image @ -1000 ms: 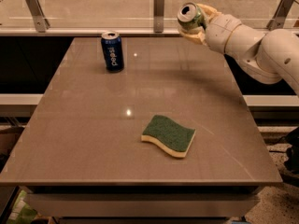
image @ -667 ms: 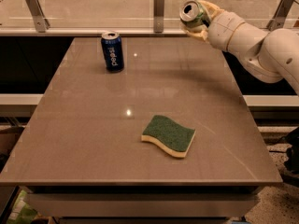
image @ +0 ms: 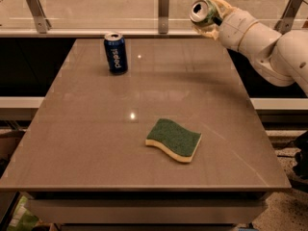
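My gripper (image: 206, 17) hangs in the air above the table's far right corner, shut on a green can (image: 201, 11) that is tipped on its side with its silver top facing the camera. The white arm (image: 269, 42) reaches in from the right edge. A blue Pepsi can (image: 115, 52) stands upright at the far left of the table (image: 96, 143), well away from the gripper. A green sponge (image: 173, 139) with a yellow underside lies flat near the middle right, closer to the front edge.
A glass railing with metal posts (image: 163, 5) runs behind the table's far edge. Dark gaps lie to the left and right of the table. Speckled floor (image: 284, 206) shows at the lower right.
The gripper has lifted the green can slightly higher and a little to the right. The Pepsi can and sponge have stayed where they were.
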You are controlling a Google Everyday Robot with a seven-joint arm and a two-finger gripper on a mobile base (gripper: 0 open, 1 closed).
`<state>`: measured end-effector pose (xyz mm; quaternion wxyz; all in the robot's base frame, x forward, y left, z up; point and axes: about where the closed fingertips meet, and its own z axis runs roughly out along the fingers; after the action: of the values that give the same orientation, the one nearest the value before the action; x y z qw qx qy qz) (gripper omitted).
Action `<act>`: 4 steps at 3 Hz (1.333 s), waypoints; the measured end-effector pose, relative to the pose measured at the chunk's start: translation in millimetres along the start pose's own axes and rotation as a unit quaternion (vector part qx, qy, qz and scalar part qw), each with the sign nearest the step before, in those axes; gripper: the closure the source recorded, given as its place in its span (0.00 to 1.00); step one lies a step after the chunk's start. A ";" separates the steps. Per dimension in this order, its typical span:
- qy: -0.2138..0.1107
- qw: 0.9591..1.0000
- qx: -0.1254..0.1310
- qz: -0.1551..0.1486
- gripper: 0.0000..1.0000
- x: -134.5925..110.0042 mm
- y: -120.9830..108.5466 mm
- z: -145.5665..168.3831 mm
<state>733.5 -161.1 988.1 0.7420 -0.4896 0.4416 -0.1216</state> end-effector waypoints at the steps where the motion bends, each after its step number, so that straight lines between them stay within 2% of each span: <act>1: -0.007 1.000 0.013 -0.025 1.00 -1.7 -4.8 -1.5; 2: -0.008 0.999 0.014 -0.029 1.00 -2.7 -5.1 -1.2; 3: 0.003 0.998 0.009 -0.062 1.00 -4.0 -5.9 -0.1; 4: 0.004 0.994 0.014 -0.109 1.00 -0.4 -12.9 -3.6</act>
<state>733.7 -169.4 998.6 0.7294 -0.5235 0.3872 -0.2098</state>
